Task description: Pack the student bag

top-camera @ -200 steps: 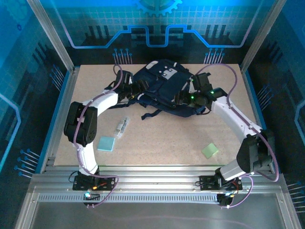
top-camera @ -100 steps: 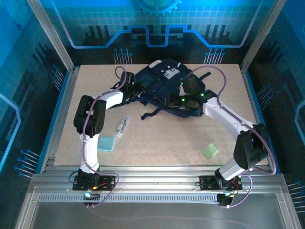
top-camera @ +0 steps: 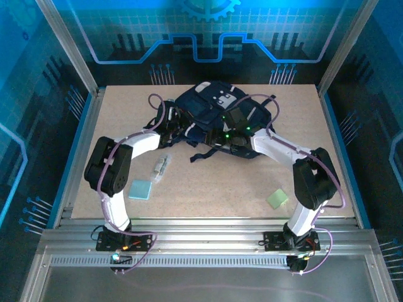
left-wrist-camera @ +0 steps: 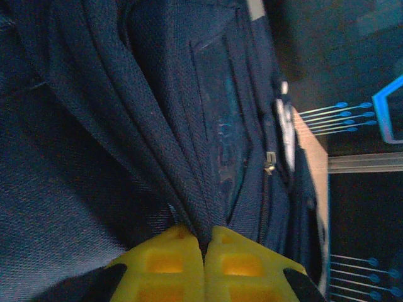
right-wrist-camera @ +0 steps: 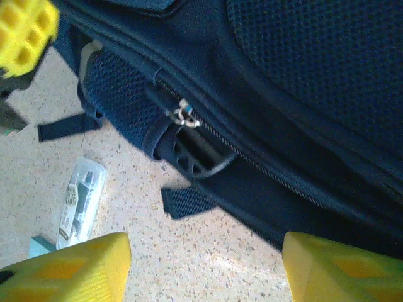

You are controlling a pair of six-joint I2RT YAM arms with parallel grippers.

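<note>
The student bag, a big navy backpack with grey patches, lies at the back middle of the table. My left gripper is at its left edge. In the left wrist view that gripper is shut on a fold of the bag's navy fabric, which rises from between the yellow fingers. My right gripper is at the bag's near edge. In the right wrist view it stands open over bare table, just below the bag's zipper pull and a loose strap end.
A clear plastic packet lies on the table left of centre, also seen in the right wrist view. Near the front are a teal square on the left and a green square on the right. Dark straps trail off the bag's near side.
The right arm has swung left along the bag's near edge, toward the left gripper. The bag has shifted slightly toward the front. The left gripper stays at its left edge.
</note>
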